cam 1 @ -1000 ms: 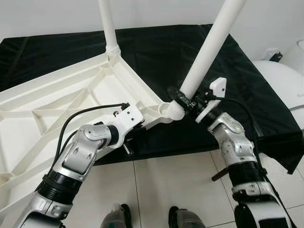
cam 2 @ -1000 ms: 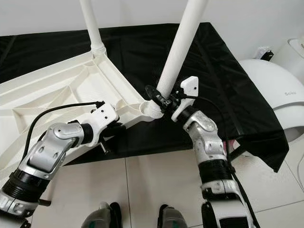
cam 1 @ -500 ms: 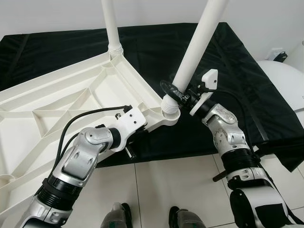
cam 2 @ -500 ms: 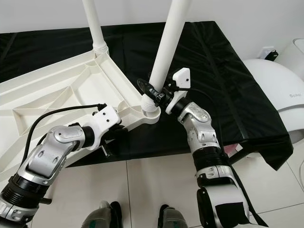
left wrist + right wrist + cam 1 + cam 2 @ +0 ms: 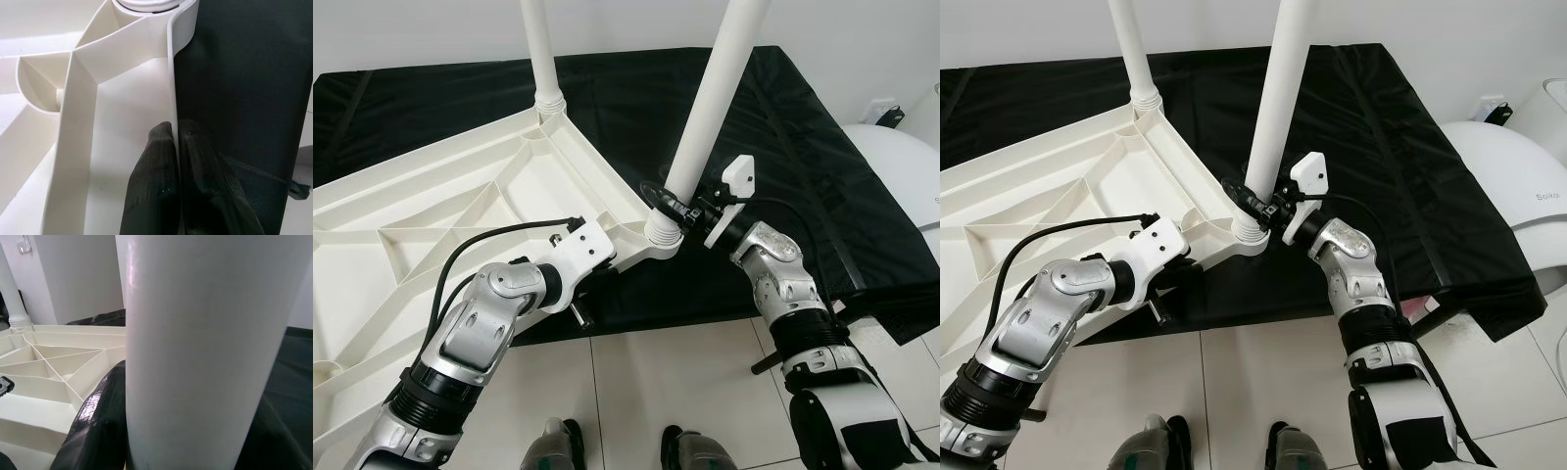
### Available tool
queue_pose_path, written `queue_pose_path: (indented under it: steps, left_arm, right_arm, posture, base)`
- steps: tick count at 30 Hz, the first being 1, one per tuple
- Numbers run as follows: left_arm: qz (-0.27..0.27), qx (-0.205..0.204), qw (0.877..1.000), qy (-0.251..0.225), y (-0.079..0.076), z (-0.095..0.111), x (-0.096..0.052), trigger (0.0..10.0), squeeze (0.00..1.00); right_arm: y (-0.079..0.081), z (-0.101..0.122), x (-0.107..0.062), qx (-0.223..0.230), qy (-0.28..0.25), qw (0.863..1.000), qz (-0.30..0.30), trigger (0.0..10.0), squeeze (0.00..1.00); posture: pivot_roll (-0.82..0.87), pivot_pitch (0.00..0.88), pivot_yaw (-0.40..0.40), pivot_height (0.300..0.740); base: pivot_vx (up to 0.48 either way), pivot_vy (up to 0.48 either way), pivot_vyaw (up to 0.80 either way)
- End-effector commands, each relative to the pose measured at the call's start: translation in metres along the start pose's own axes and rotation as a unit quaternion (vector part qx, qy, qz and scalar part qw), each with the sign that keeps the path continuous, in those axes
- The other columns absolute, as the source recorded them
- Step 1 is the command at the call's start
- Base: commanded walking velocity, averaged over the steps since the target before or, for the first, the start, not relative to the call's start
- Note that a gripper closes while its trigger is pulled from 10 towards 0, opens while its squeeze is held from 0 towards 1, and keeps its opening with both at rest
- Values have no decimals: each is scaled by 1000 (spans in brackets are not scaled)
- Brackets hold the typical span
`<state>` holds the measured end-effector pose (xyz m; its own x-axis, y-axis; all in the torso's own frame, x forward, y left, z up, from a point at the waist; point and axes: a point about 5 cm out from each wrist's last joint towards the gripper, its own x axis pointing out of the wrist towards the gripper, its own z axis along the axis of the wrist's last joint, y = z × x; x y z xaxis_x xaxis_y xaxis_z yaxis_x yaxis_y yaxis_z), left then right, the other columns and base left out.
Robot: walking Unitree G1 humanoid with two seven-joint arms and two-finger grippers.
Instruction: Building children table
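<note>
A white plastic tabletop (image 5: 431,225) lies upside down, ribs up, on a black cloth (image 5: 636,98) over a low surface, its near corner jutting over the tiled floor (image 5: 675,382). The right gripper (image 5: 674,199) clasps a white leg (image 5: 710,108) just above the corner socket (image 5: 662,231), its black fingers (image 5: 98,426) closed tight against the tube; the leg stands nearly upright, leaning slightly. A second leg (image 5: 540,49) is seated in the far corner socket (image 5: 551,106). The left gripper (image 5: 173,171) pinches the tabletop's thin outer rim (image 5: 171,88) near that front corner, one finger inside, one outside against the cloth. A white rounded appliance (image 5: 1518,186), apparently a bin, sits beyond the cloth at right. The robot's feet (image 5: 626,450) show on the tiles below.
</note>
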<state>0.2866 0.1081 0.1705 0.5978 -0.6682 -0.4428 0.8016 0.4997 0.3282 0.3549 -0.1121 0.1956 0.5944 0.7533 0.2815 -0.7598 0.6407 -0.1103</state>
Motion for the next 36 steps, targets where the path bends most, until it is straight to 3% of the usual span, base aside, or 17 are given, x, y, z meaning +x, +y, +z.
queue_pose_path:
  steps: [1,14,36]
  left_arm:
    - [9,-1,1000,26,-5,-9,2,10000,0]
    - [7,-2,1000,25,-7,-7,2,10000,0]
    - [17,-10,1000,23,-10,-4,-2,10000,0]
  right_arm:
    - [3,-16,-7,12,36,999,4,10000,0]
    - [4,-24,-12,-3,62,998,27,10000,0]
    - [4,-23,5,-10,76,995,67,10000,0]
  posture:
    - [-64,169,8,740]
    - [-61,161,-4,740]
    - [-38,186,-23,740]
  base:
    - [0,0,0]
    - [0,0,0]
    - [0,0,0]
